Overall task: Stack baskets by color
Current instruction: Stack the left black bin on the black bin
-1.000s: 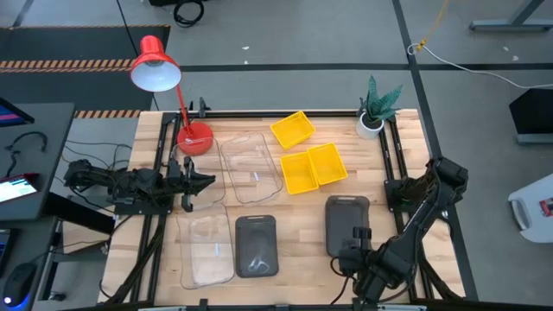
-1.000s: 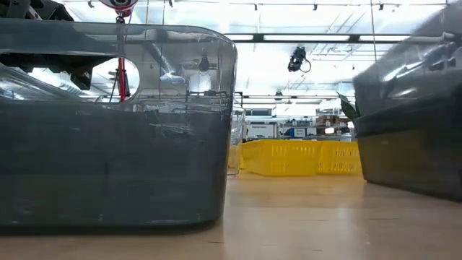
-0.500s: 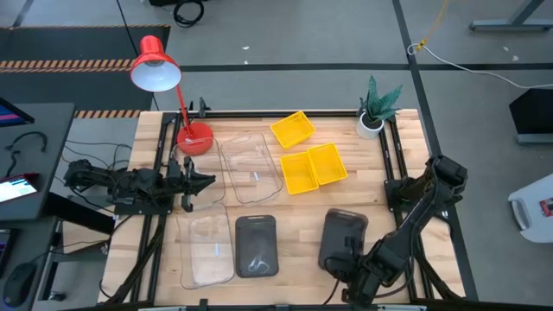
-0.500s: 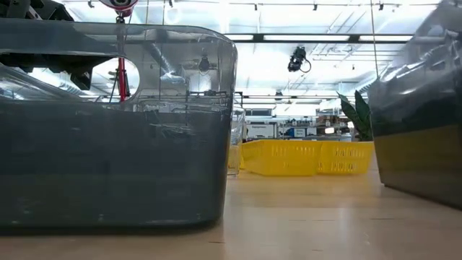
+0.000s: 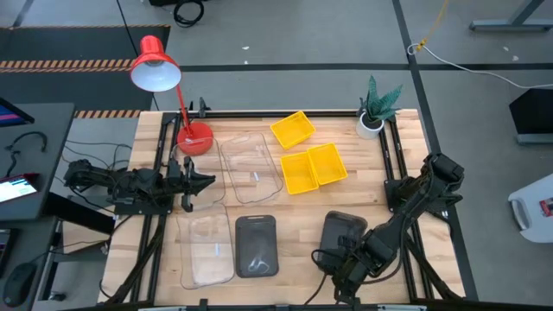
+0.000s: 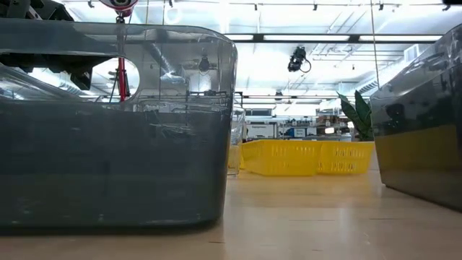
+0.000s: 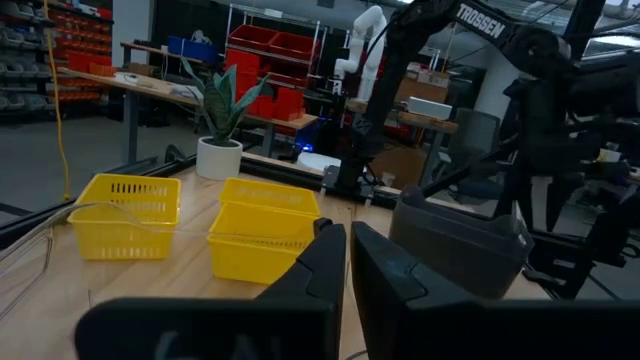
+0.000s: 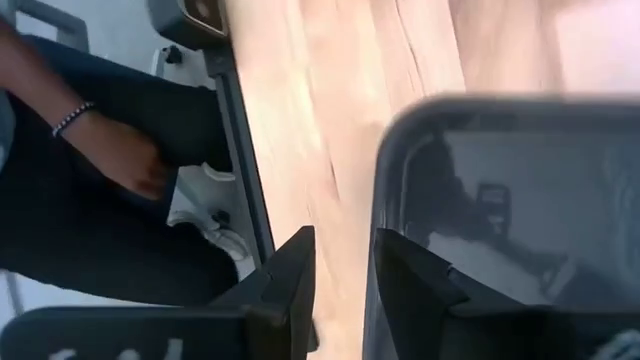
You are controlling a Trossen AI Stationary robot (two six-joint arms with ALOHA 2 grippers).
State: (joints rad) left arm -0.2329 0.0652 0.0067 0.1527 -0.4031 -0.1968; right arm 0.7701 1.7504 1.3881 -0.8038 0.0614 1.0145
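Two dark grey baskets lie on the table's near half, one (image 5: 256, 244) at the middle and one (image 5: 343, 233) to its right, turned slightly askew. My right gripper (image 5: 341, 262) is open at the near end of the right one, pointing steeply down. In the right wrist view one finger (image 8: 295, 265) is outside its near wall (image 8: 382, 180) and the other (image 8: 405, 270) is over the inside. Three yellow baskets (image 5: 311, 167) lie farther back. Three clear baskets (image 5: 251, 166) (image 5: 207, 246) lie on the left. My left gripper (image 5: 206, 180) is level at the left edge, shut and holding nothing. My right gripper stands open astride the near wall (image 8: 382, 180) of the right dark grey basket, coming from above at a slant. I cannot tell whether a finger touches the wall. The basket rests on the table by its bottom.
A red desk lamp (image 5: 155, 67) stands at the far left corner and a potted plant (image 5: 376, 108) at the far right. Bare wood lies between the two grey baskets. A person's hand (image 8: 120, 155) shows beyond the table's near edge in the right wrist view.
My right gripper has opened and let go of the right dark grey basket's near end. It has drifted toward the table's near left and tipped. The basket first swung a little, its near end going toward the left, and now lies still on the table.
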